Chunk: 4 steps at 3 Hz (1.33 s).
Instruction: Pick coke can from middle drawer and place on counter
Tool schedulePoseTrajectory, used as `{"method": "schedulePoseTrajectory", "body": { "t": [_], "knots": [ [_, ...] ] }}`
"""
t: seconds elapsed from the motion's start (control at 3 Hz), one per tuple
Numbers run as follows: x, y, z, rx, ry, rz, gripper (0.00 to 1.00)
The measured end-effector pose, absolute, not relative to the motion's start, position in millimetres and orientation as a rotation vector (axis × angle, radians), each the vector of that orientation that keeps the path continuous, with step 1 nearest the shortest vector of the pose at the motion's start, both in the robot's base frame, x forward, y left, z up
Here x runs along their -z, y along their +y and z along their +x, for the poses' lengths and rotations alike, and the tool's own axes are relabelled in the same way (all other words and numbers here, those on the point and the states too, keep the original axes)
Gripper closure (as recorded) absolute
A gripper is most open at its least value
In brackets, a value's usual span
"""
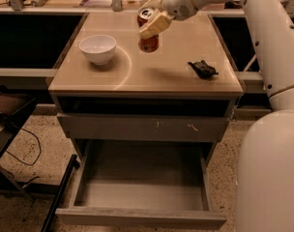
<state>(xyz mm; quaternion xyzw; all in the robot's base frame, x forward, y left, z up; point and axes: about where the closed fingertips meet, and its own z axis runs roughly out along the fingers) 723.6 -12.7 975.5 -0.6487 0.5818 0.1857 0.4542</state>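
Coke can (149,43) in jaws over counter (161,79), between bowl (97,48), black object (202,69).

I had the counter (152,83) in the middle of my view. On it, the bowl (97,47) sat at 10 o'clock and a small object (202,69) at 3 o'clock, well apart. My gripper (151,21) hung over the counter toward 12 o'clock, clamped on the can (148,43), right of the bowl. Under the counter's front was a closed drawer front (142,127). Below that, the open drawer (142,195) stuck out toward 6 o'clock. A ledge (65,4) ran behind the counter.
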Motion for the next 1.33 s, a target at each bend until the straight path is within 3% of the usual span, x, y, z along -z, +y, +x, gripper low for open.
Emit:
{"method": "schedulePoseTrajectory", "body": {
  "t": [0.67,1.33],
  "knots": [
    [-882.7,-22.9,744.9,-0.587,1.602,-1.522,1.0],
    [-885.5,-22.6,745.3,-0.59,1.604,-1.522,0.58]
  ]
}}
